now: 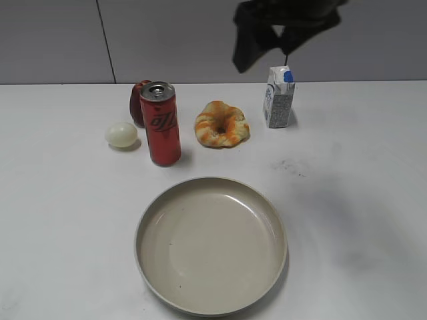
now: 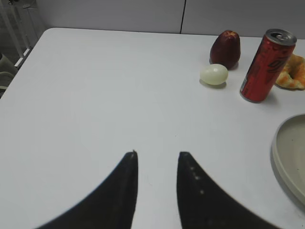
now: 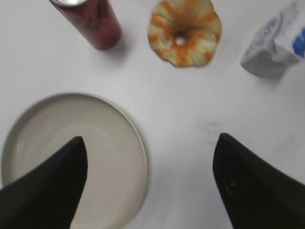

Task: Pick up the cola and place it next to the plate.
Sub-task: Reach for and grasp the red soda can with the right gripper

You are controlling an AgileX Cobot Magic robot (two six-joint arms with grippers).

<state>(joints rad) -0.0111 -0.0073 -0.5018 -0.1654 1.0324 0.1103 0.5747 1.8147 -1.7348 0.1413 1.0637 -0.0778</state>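
Note:
The cola point(image 1: 161, 123) is a tall slim red can with a silver top. It stands upright on the white table behind the plate point(image 1: 211, 181), a large round beige dish that is empty. The cola also shows in the left wrist view point(image 2: 262, 67) and the right wrist view point(image 3: 93, 21). My right gripper point(image 3: 150, 137) is wide open and empty, high above the plate's right rim point(image 3: 139, 138). In the exterior view it point(image 1: 260, 40) hangs at the top. My left gripper point(image 2: 157, 153) is open and empty over bare table, far left of the cola.
A dark red fruit point(image 1: 137, 100) stands just behind the cola, with a pale egg-shaped thing point(image 1: 121, 134) to its left. An orange-streaked bread ring point(image 1: 221, 124) lies to its right. A small milk carton point(image 1: 279, 97) stands further right. A grey wall runs behind the table.

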